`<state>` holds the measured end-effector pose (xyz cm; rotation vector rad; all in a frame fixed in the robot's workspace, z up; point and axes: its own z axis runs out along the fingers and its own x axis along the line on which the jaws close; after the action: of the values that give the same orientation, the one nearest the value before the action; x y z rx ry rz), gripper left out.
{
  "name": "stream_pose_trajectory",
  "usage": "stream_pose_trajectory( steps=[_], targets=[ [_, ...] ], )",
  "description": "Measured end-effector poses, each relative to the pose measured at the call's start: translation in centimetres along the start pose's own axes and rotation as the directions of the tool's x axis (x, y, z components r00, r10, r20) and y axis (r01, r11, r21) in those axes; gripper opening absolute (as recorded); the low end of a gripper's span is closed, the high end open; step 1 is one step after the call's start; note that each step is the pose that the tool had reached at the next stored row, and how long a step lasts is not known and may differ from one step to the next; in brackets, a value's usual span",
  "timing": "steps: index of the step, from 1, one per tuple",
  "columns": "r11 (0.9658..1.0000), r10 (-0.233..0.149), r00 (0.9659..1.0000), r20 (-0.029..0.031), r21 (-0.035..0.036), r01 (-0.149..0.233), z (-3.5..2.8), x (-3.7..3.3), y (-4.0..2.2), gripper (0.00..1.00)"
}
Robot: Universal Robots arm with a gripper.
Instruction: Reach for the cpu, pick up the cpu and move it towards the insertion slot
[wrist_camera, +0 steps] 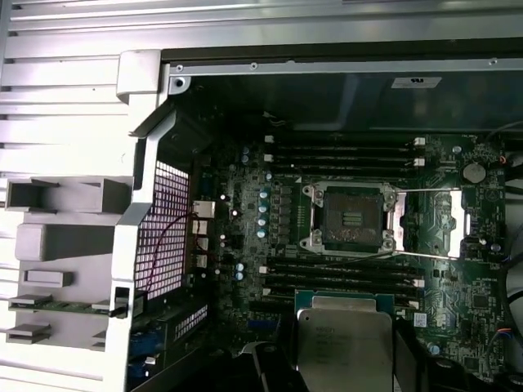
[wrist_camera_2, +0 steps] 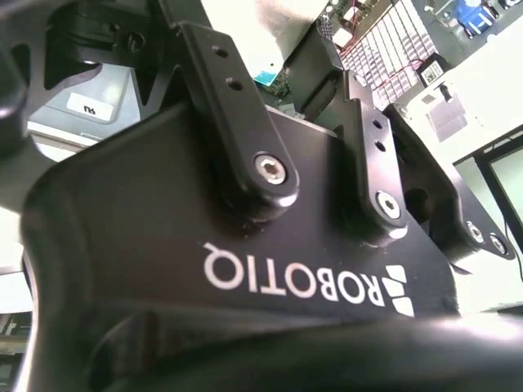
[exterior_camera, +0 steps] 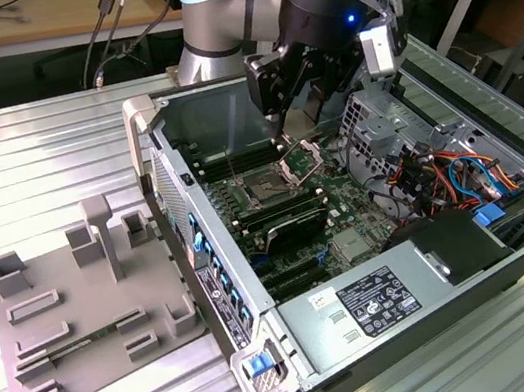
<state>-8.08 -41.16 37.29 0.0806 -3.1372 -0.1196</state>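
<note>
The cpu, a silvery square plate with a thin green rim, hangs above the green board in the first wrist view. Dark fingers flank it on both sides, so my gripper is shut on it. The insertion slot is a dark square socket in a shiny frame, its hinged plate swung open beside it. In the exterior view my gripper hovers inside the open computer case, a little above and behind the insertion slot. The second wrist view has the gripper's black body and linkages close up.
A grey moulded tray lies on the ribbed metal table at the exterior view's left, outside the case wall. Long black memory slots run on both sides of the socket. The power supply and bundled cables crowd the exterior view's right.
</note>
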Motion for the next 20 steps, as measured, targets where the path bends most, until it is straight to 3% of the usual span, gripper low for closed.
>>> stream_pose_trajectory(
  steps=[20],
  targets=[
    [1.0, 0.0, 1.0, 0.0, 0.0, 0.0, 0.66, -1.69, -0.14, 0.55]
  ],
)
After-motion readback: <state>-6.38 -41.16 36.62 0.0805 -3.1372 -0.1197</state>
